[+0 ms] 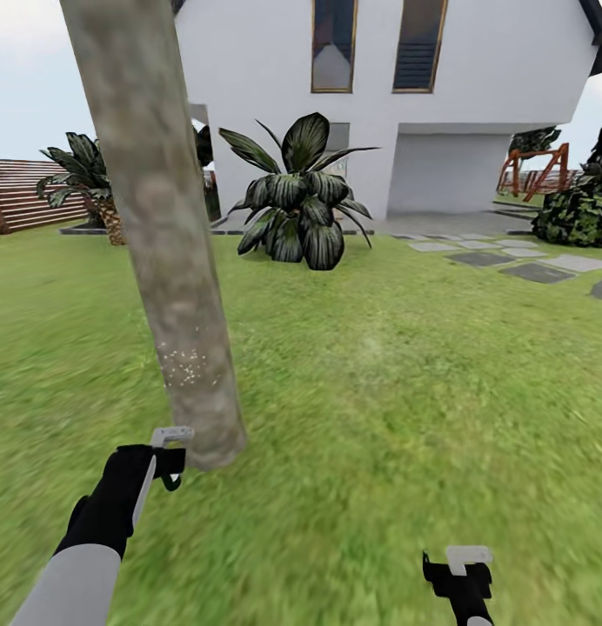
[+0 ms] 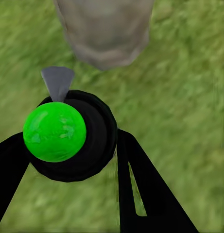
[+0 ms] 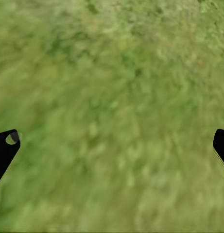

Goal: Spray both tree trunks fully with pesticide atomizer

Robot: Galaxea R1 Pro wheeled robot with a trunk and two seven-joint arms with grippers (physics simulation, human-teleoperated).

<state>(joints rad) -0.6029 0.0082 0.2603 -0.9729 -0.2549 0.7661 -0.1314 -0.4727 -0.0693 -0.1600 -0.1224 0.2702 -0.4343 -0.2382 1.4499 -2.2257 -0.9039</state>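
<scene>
A thick pale tree trunk [image 1: 162,243] leans up through the left of the head view, rising from the lawn. A patch of whitish pesticide specks [image 1: 186,365] dots its lower part. My left gripper [image 1: 166,461] sits just left of the trunk's base, shut on the pesticide atomizer [image 2: 90,145]. In the left wrist view the atomizer is a round black body with a bright green top, its grey nozzle [image 2: 58,82] pointing at the trunk [image 2: 107,29]. My right gripper [image 1: 462,565] hangs low at the right, open over bare grass [image 3: 112,97]. The paved floor is in view by the house; the other tree is out of view.
A striped broad-leaf plant [image 1: 297,204] stands mid-lawn before the white house [image 1: 475,104]. Grey stepping stones [image 1: 536,271] cross the grass at right, near a dark bush [image 1: 584,213]. A reddish slat fence [image 1: 23,196] and a small palm [image 1: 88,178] are far left.
</scene>
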